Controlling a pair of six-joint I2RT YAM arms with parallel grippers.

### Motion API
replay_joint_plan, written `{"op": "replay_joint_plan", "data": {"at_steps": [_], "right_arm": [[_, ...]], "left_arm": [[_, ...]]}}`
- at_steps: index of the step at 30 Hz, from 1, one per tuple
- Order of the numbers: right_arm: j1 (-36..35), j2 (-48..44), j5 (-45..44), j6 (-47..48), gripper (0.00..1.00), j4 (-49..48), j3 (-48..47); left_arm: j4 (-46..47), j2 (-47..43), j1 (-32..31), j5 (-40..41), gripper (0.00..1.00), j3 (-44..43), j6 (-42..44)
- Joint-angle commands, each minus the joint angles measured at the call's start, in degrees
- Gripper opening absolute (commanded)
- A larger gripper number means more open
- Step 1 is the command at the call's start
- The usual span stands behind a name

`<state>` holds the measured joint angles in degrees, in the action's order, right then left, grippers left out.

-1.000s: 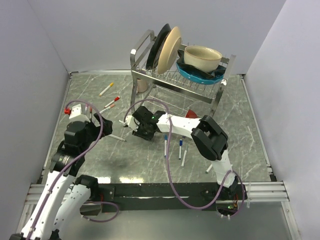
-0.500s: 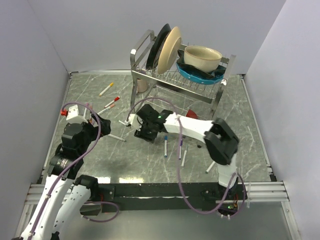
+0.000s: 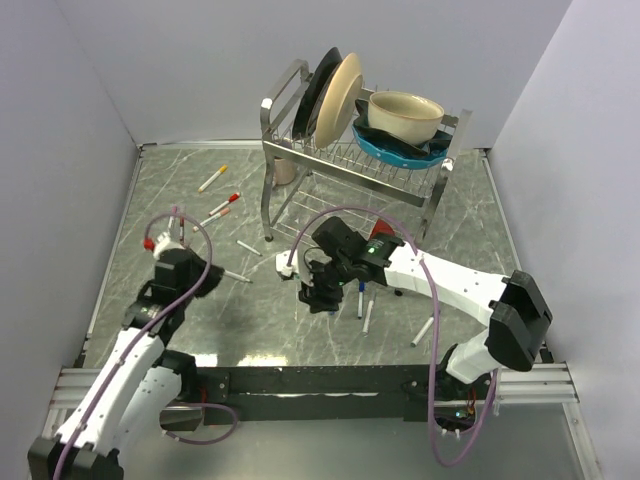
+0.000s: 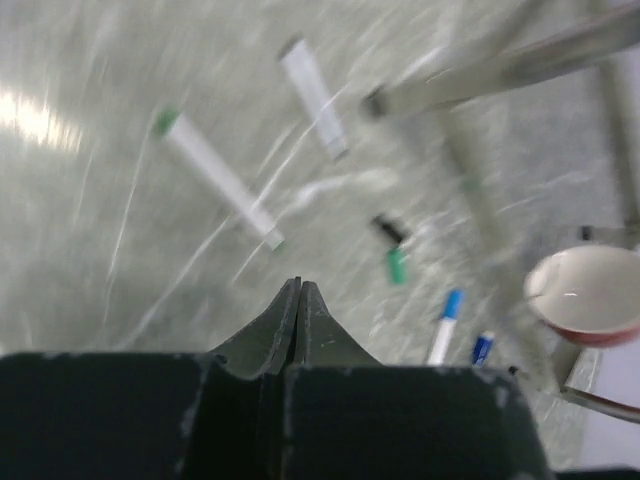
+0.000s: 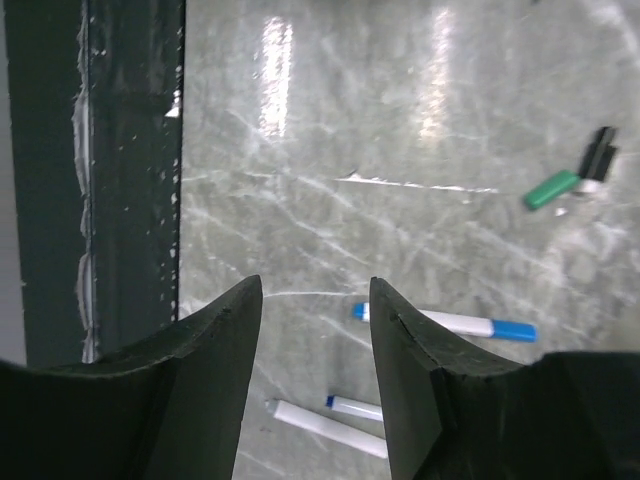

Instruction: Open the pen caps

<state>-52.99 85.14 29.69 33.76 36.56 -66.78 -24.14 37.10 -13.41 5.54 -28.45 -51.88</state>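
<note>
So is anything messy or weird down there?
Yes. A green cap and what looks like a black cap lie loose on the table, off any pen, and white marker pens lie scattered at all angles.

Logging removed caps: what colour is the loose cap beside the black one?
Green cap, clearest in the right wrist view.

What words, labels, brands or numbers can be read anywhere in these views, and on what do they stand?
No text can be read in any view.
white pen: barrel print, if any, too small to tell.
dish rack: no label shows.
Left wrist view: blurred, nothing legible.
</note>
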Motion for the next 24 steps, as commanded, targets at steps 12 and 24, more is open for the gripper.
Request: {"op": "replay_joint_plan", "data": {"at_steps": [12, 24], "right_arm": [[0.35, -3.67, 3.79, 1.66, 0.54, 0.27, 1.83], [0.43, -4.55, 3.97, 2.19, 0.54, 0.8, 1.92]], "left_arm": [[4.54, 23.43, 0.23, 6.85, 0.04, 2.96, -22.3], [6.21, 39.44, 0.23, 8.96, 0.15, -4.85, -22.65]]}}
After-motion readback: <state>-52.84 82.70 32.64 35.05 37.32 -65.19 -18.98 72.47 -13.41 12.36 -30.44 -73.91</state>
